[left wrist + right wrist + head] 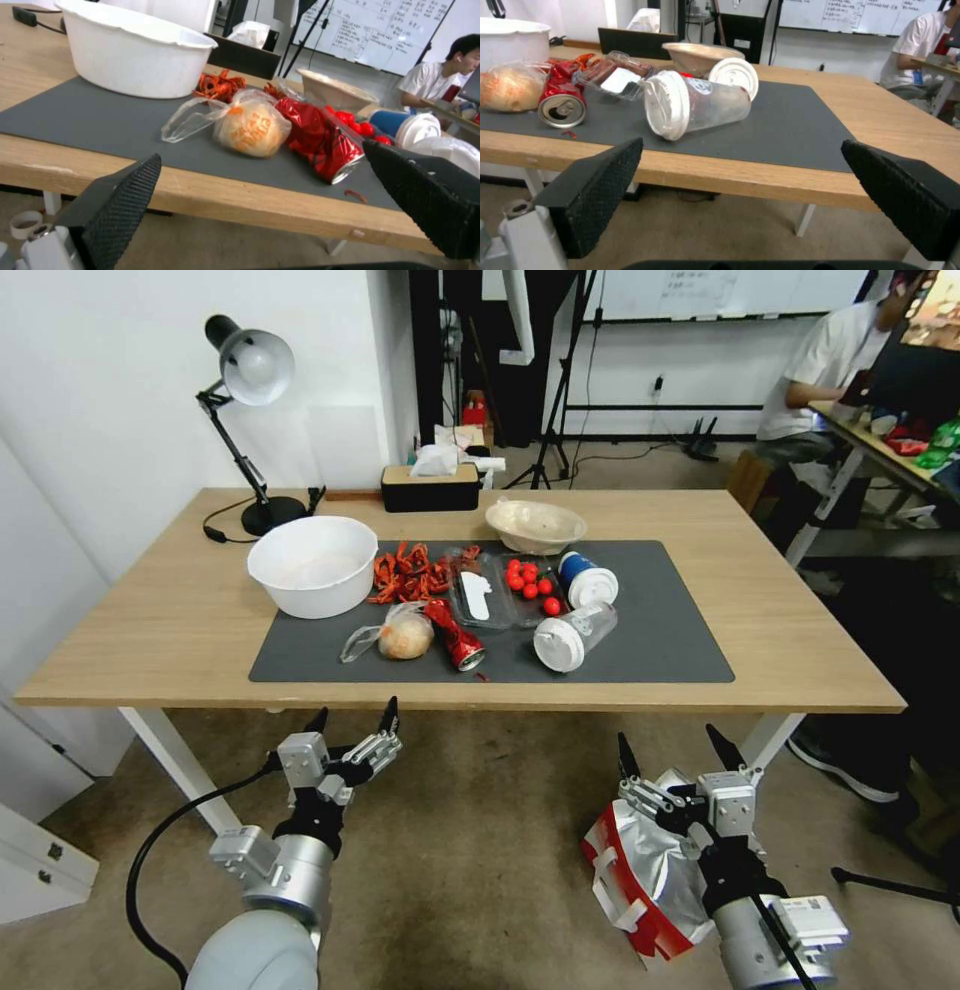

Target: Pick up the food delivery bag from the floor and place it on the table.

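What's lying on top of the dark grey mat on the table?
On the mat: white bowl, bagged bread roll, crushed red can, clear cup, blue cup, red balls. Anything beneath them is covered.

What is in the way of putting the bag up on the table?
The food delivery bag lies on the floor beneath the open right gripper. Cups, a can and bowls crowd the dark mat, but bare table beside it looks free.
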Tool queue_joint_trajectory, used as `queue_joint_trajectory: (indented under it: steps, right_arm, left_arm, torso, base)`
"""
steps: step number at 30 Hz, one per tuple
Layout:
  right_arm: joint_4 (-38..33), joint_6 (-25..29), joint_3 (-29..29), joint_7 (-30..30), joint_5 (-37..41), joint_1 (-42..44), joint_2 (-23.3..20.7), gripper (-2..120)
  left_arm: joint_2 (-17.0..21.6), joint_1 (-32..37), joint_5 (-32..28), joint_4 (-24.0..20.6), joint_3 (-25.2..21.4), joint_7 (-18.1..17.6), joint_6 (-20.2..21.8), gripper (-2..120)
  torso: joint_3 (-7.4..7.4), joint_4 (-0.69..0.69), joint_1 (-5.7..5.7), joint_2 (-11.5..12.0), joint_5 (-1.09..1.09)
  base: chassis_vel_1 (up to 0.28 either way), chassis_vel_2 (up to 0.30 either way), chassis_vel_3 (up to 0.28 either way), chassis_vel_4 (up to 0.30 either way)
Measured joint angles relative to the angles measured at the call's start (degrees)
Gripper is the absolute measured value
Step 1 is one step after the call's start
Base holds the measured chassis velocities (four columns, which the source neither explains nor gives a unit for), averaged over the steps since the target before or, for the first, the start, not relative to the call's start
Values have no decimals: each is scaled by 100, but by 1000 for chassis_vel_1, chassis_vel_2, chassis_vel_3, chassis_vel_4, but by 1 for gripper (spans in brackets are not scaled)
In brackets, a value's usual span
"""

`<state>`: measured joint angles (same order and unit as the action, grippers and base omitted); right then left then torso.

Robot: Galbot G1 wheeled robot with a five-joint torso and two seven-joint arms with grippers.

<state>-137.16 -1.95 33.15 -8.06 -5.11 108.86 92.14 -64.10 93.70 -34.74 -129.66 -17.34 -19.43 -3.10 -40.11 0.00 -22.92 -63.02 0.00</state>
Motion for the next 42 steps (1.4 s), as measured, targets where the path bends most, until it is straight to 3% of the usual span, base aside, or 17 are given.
queue_joint_trajectory:
  steps: [8,42]
  right_arm:
    - [0,0,-2,0,-1,2,0,100]
    - [-53,0,-3,-16,25,7,0,100]
  left_arm:
    - [0,-37,-41,-64,-10,66,-80,100]
    - [20,194,232,-93,-28,147,-72,100]
  torso:
    - [23,0,22,47,0]
    - [605,0,474,1079,0]
  base:
    - [0,0,0,0]
    - [0,0,0,0]
